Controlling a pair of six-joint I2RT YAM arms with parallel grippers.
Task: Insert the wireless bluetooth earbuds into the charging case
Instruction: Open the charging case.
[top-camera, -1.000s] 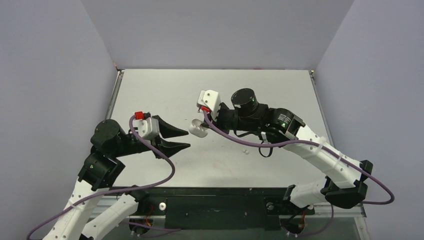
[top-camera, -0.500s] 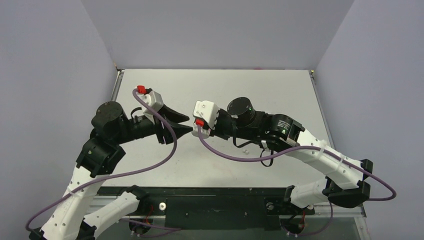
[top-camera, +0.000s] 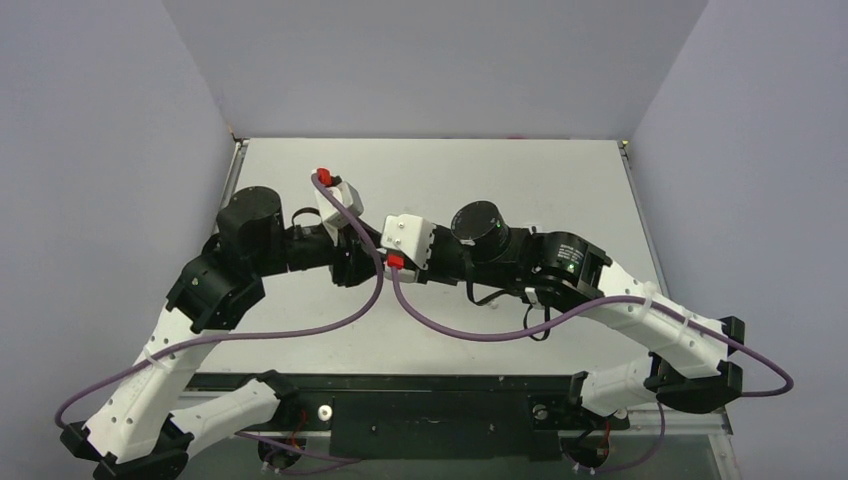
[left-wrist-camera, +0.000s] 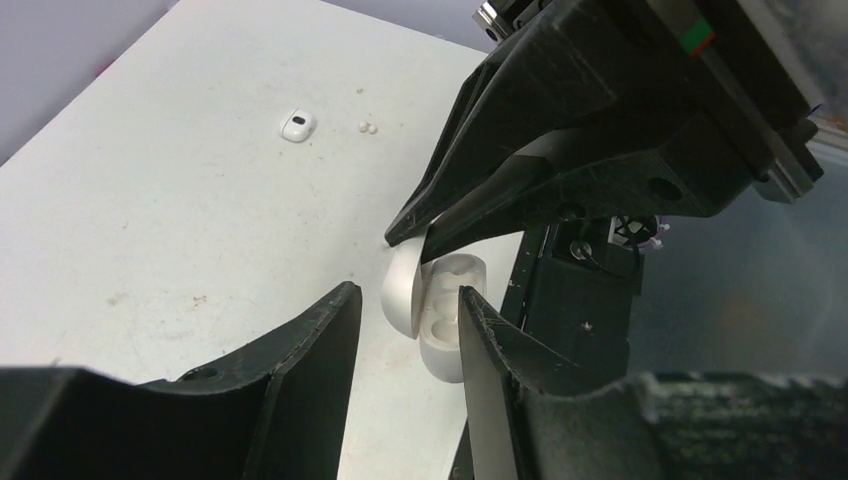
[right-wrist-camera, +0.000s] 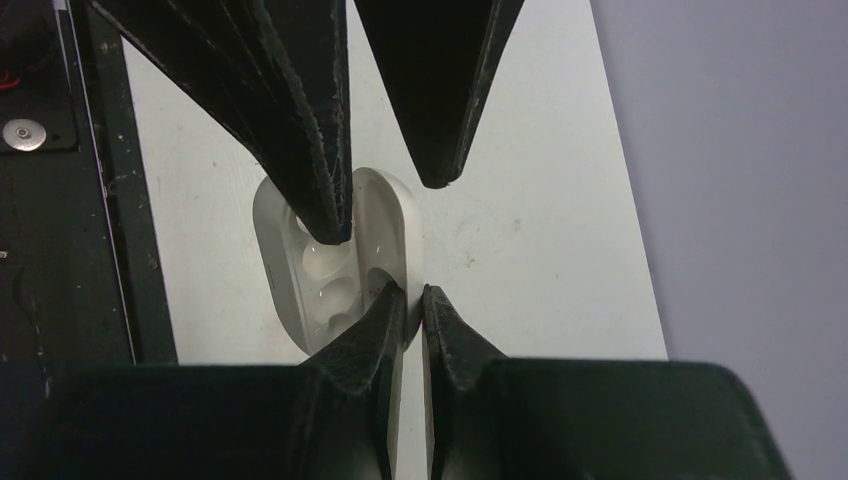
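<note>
The charging case is held open above the table, with its white lid (left-wrist-camera: 404, 292) raised and its base (left-wrist-camera: 447, 345) showing sockets. It also shows in the right wrist view (right-wrist-camera: 300, 255). My right gripper (right-wrist-camera: 412, 292) is shut on the rim of the lid. My left gripper (left-wrist-camera: 408, 293) is open and straddles the lid, with one finger (right-wrist-camera: 318, 170) over the sockets and the other finger (right-wrist-camera: 432, 110) outside the lid. One earbud (left-wrist-camera: 298, 125), white with a dark spot, lies on the table farther off, with two tiny white bits (left-wrist-camera: 365, 127) beside it. From above, the case is hidden under the wrists.
The grey-white table (top-camera: 560, 180) has grey walls on three sides. A black rail (top-camera: 430, 410) runs along the near edge. Purple cables (top-camera: 450, 325) hang from both wrists over the middle of the table.
My left gripper has swung right and away from me to the case and now straddles its lid. My right gripper has barely moved, still on the case.
</note>
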